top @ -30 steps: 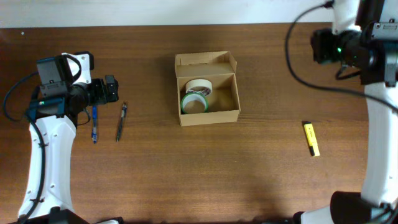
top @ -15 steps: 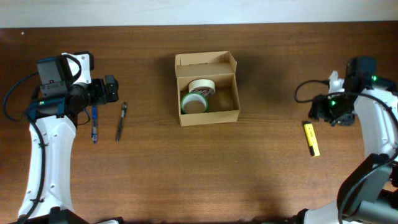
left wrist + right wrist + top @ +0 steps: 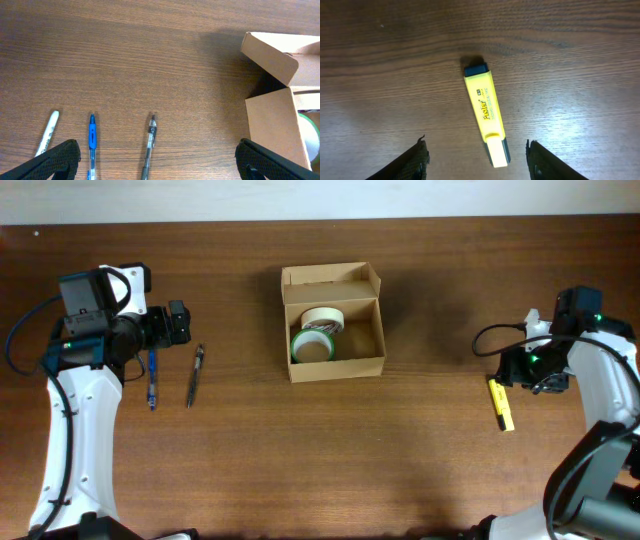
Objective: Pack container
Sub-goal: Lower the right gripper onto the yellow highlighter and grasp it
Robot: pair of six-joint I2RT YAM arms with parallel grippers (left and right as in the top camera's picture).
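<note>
The container (image 3: 338, 367) is a small tan cardboard box at the table's middle, with its lid flap folded open at the back. A cream tape roll (image 3: 322, 319) and a green tape roll (image 3: 312, 346) lie inside. Its side wall also shows in the left wrist view (image 3: 272, 130). My right gripper (image 3: 518, 368) is open just above a yellow highlighter (image 3: 501, 402). In the right wrist view the highlighter (image 3: 486, 107) lies between the spread fingers of the gripper (image 3: 476, 150), untouched. My left gripper (image 3: 178, 323) is open and empty at the far left, and also shows in the left wrist view (image 3: 157, 150).
A blue pen (image 3: 152, 380) and a black pen (image 3: 194, 375) lie on the table by my left gripper. The left wrist view shows a white marker (image 3: 47, 140), the blue pen (image 3: 92, 145) and the black pen (image 3: 150, 142) side by side.
My right arm has swung from the back right corner down and forward to hover over the yellow highlighter. The left arm and the box have not moved.
</note>
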